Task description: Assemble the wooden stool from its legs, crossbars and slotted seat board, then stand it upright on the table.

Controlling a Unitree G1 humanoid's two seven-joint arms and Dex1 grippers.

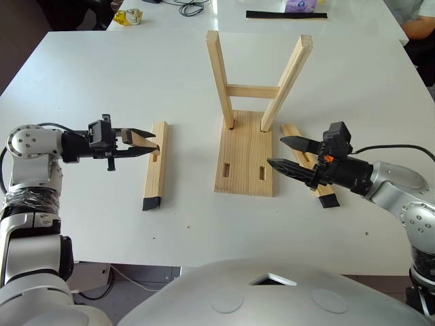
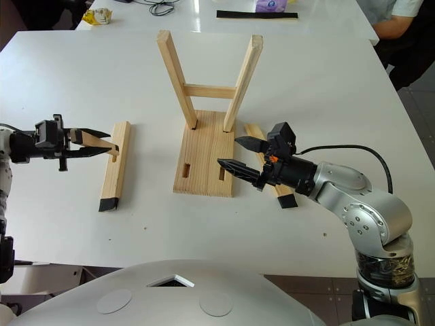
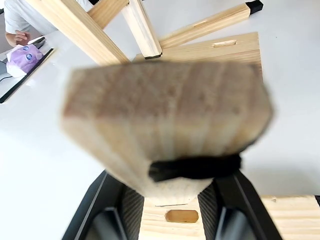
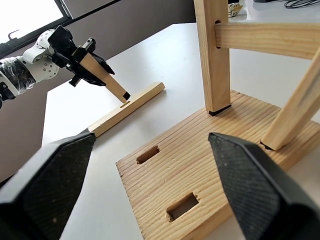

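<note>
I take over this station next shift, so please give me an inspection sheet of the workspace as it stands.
Surface: white table.
Job's things: seat board lies flat; two legs joined by a crossbar stand in its far slots, near slots empty; a loose leg lies left of it, a second loose leg right.
Clutter: yellow packet and black strip on the far side.
Grippers: left claw shut on a short crossbar, its tip at the loose leg's slot; right claw open over the board's near right corner.
Cables: black cable at the right arm; loose cables far side.
Surroundings: dark floor.
</note>
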